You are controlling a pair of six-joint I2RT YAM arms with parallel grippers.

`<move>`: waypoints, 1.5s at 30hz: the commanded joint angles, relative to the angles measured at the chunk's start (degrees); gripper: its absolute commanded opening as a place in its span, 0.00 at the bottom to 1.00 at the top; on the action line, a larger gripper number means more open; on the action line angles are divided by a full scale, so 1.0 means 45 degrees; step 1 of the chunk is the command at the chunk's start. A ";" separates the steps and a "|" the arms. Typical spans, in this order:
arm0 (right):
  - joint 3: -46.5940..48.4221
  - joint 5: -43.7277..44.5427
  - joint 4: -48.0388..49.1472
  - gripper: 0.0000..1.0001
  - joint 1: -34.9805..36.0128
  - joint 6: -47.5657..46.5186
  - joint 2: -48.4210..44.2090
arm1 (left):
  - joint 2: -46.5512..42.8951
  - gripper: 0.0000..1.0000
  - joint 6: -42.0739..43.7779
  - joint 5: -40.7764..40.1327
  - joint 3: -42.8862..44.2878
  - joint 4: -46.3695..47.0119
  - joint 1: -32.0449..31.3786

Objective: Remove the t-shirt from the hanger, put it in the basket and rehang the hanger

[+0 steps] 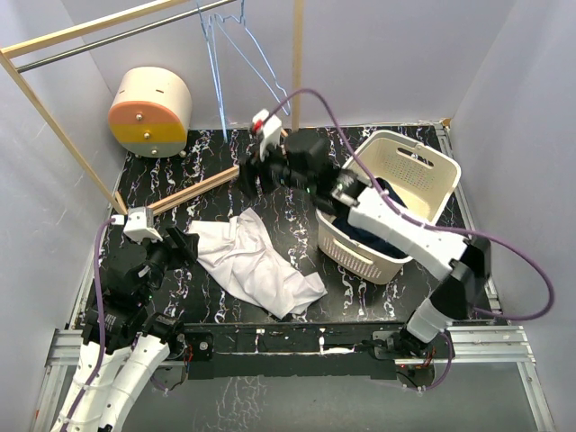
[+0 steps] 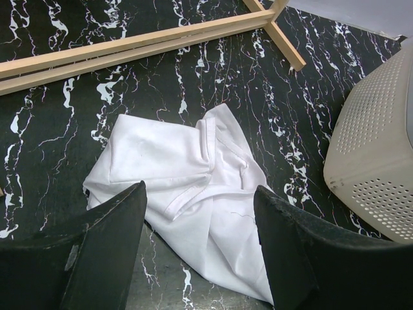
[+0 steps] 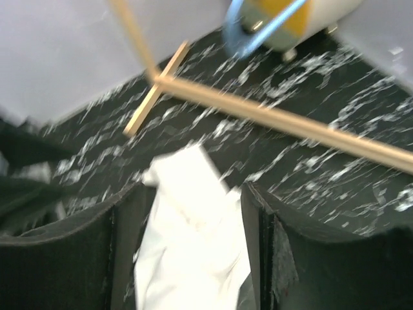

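The white t-shirt lies crumpled on the black marble table, off the hanger. The light blue wire hanger hangs bare from the metal rod at the top. My left gripper is at the shirt's left edge and stands open; in its wrist view the t-shirt lies beyond the left gripper, with nothing between the fingers. My right gripper hovers open above the shirt's far end. Its blurred wrist view shows the t-shirt below the open right gripper and the hanger at the top.
A cream laundry basket with dark clothes stands at the right, under the right arm. A cream, orange and yellow drum sits at the back left. The rack's wooden base bar crosses the table behind the shirt, and its post rises behind.
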 commanded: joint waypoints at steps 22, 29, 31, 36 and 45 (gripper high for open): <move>-0.7714 0.2518 0.3909 0.89 0.3374 0.2271 0.1584 | -0.0166 0.66 -0.0034 -0.0317 -0.0069 -0.0071 -0.0011; -0.7004 0.4052 0.3437 0.82 0.3472 0.3290 0.2903 | -0.0170 0.66 -0.0034 -0.0358 -0.0076 -0.0084 -0.0009; -0.6840 0.3863 0.3403 0.46 0.3452 0.3304 0.3089 | -0.0146 0.66 -0.0034 -0.0377 -0.0077 -0.0089 -0.0018; -0.6824 0.4372 0.3243 0.08 0.3218 0.3478 0.2584 | -0.0151 0.66 -0.0054 -0.0415 -0.0091 -0.0101 -0.0007; -0.7396 0.3192 0.3524 0.08 0.0283 0.3821 -0.2306 | -0.0048 0.66 -0.0054 -0.0417 -0.0106 -0.0102 -0.0006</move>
